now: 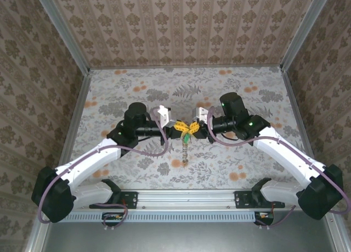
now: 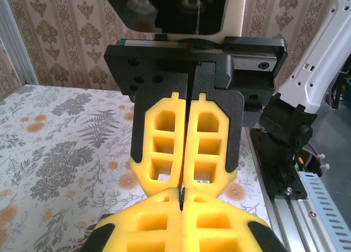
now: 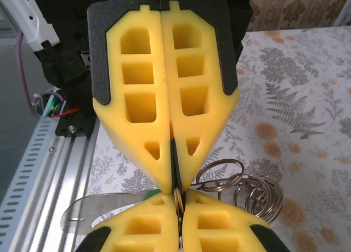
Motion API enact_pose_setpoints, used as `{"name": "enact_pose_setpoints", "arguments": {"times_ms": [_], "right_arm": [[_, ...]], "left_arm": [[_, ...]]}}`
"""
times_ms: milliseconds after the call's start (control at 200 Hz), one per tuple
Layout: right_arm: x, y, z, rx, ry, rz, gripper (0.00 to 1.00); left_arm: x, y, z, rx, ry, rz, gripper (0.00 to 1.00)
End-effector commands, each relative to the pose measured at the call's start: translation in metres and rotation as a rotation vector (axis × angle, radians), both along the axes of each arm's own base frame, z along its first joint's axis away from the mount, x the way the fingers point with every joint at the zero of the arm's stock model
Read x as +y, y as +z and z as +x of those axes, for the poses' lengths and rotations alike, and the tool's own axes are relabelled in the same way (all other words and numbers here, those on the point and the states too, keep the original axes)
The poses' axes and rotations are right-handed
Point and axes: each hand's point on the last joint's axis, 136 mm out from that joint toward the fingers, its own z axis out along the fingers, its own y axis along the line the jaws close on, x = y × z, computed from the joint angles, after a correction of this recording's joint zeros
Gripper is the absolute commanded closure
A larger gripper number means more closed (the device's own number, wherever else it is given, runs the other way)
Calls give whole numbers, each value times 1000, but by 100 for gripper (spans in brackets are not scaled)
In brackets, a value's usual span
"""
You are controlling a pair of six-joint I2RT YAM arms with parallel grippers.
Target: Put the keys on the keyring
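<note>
Over the middle of the table my two grippers meet tip to tip, the left gripper and the right gripper. Both are shut on the keyring, seen edge-on as a thin dark strip running from the left gripper into my right gripper. In the left wrist view the same dark edge sits between the shut left gripper tips. A key with a green head and a silver blade sticks out beside the pinch. Silver split rings hang on the other side.
A short chain of rings dangles below the grippers towards the floral table. The aluminium rail with both arm bases runs along the near edge. Patterned walls close the back and sides.
</note>
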Motion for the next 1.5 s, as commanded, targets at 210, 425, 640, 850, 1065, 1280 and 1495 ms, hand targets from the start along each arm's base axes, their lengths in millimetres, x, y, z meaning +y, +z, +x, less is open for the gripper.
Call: {"name": "enact_pose_setpoints", "arguments": {"times_ms": [210,425,640,850,1065,1280,1495], "right_arm": [[-4,-1,0,-31,12,-58,100],[-6,-16,-2,-41,9,-164,100],[-5,-24,-1,-41,15,-216,100],[-2,-20,5,-49,-18,-192,100],[-1,-17,3,-53,-18,-174,100],[-3,-20,-1,-48,-1,-179,100],[-2,-16,-2,-53,4,-167,100]], "left_arm": [[17,-16,2,32,50,132,80],[28,-38,5,172,40,247,64],[5,-30,12,224,-15,250,66],[-10,-28,1,220,-77,251,69],[-9,-26,-9,214,-120,241,68],[2,-18,-24,173,-161,207,64],[8,-19,-35,180,-196,212,60]]}}
